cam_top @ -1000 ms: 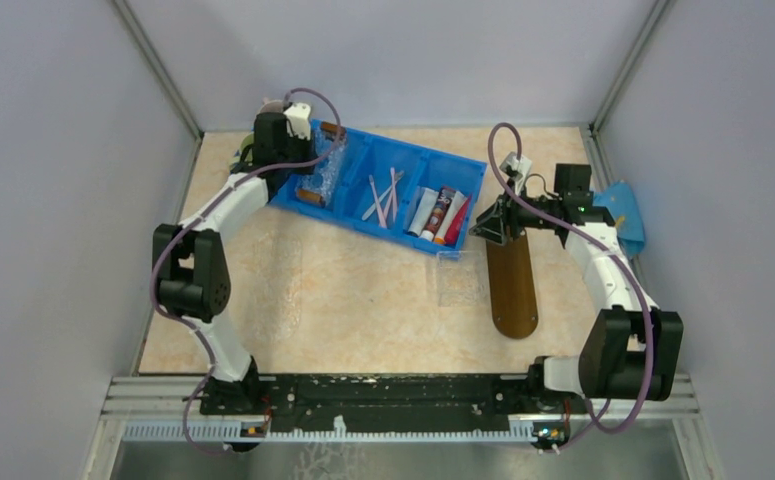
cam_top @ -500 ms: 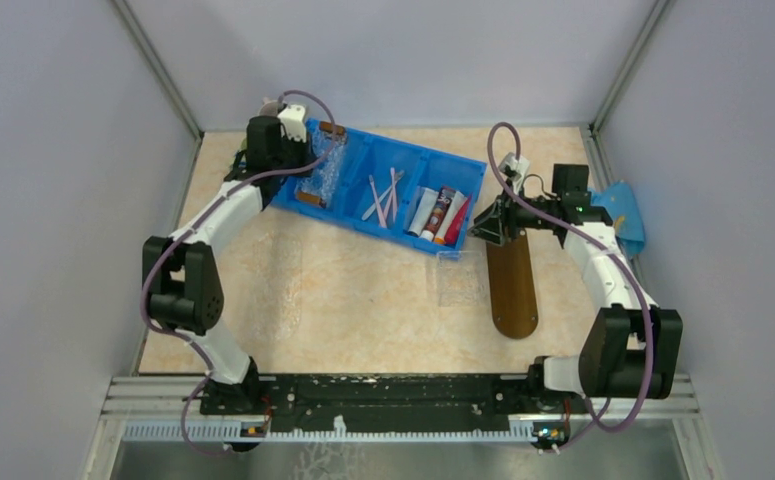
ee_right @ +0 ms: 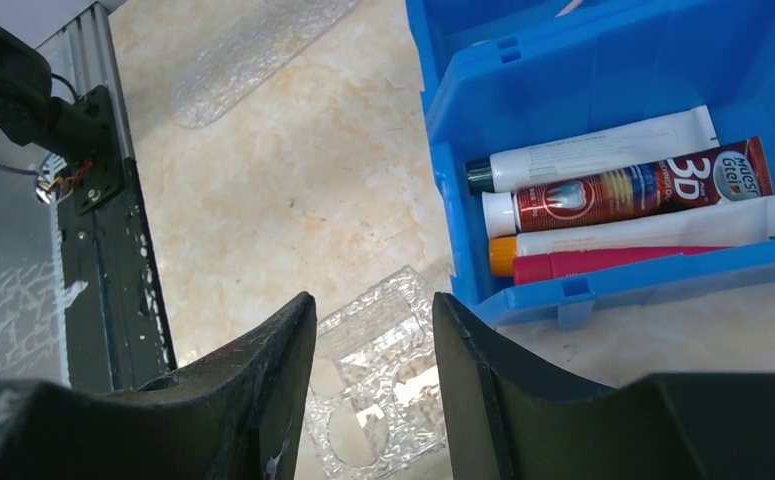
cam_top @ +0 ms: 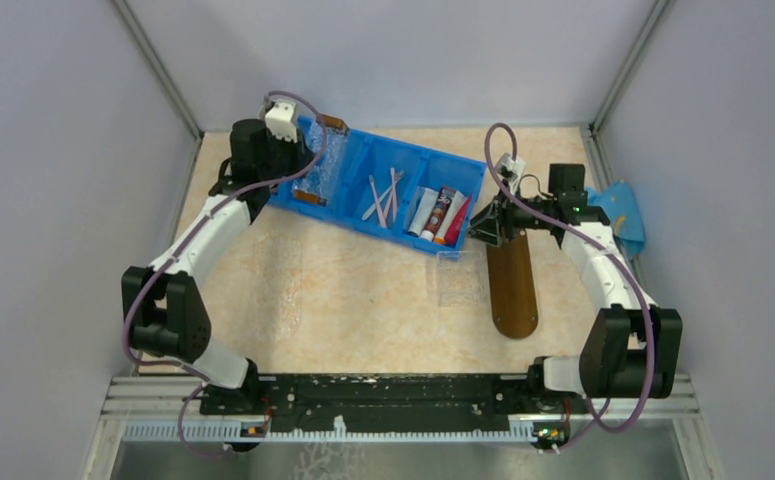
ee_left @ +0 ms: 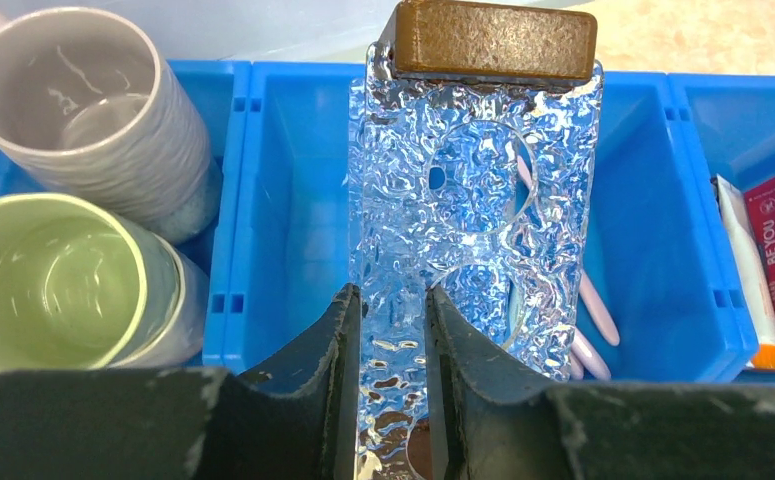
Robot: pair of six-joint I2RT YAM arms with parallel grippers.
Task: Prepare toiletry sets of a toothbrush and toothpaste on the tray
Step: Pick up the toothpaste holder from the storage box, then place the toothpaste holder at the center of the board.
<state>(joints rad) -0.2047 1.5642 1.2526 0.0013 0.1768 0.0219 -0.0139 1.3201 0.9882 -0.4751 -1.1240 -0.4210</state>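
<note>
Top view. You had the tray (cam_top: 512, 285) lying on the bench (cam_top: 363, 300) toward the right edge, running near to far. The blue bin (cam_top: 358, 165) sat at the far middle. Toothbrushes (cam_top: 383, 197) lay in its middle compartment and toothpaste tubes (cam_top: 441, 213) in its right end compartment. Your right end effector (cam_top: 480, 227) hung between that bin end and the tray's far end. Your left arm (cam_top: 203, 225) reached the bin's end nearest the far-left corner.

Left wrist. The left end effector (ee_left: 391, 390) had its fingers drawn close, a narrow gap left, midway along the left edge of a clear crinkled strip (ee_left: 473, 200) capped by a brown block (ee_left: 493, 40). Pinching or not, I could not tell. Two mugs (ee_left: 83, 110) stood left of the strip.

Right wrist. Fingers stood spread over a clear holder (ee_right: 383, 400) on the bench, beside the bin's corner. Four tubes lay side by side.
</note>
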